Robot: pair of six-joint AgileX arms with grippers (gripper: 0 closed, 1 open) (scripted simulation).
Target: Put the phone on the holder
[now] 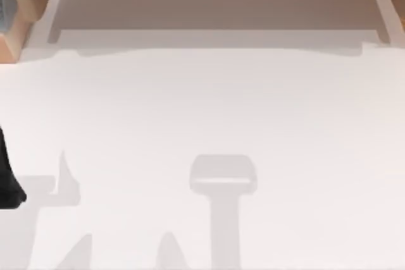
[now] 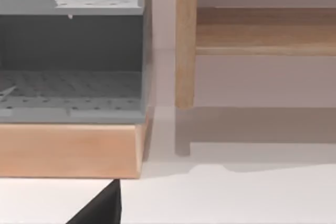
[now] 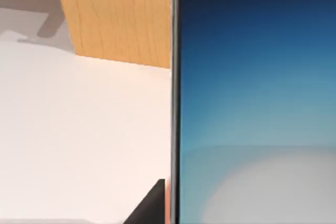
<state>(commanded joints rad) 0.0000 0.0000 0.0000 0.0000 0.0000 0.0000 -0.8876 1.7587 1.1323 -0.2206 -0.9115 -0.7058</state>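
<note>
1. The phone (image 3: 254,108) takes up the right half of the right wrist view: a blue screen fading to a soft white patch at lower right, with a thin dark frame along its straight left edge.
2. Beside that edge lie the white worktop (image 3: 79,140) and a wooden panel (image 3: 115,14) at upper left.
3. In the left wrist view, a grey perforated shelf unit (image 2: 71,56) sits on a wooden base (image 2: 68,150) at left.
4. A dark part of the left arm (image 1: 7,181) shows at the top view's left edge.
5. I cannot tell the state of either gripper.
</note>
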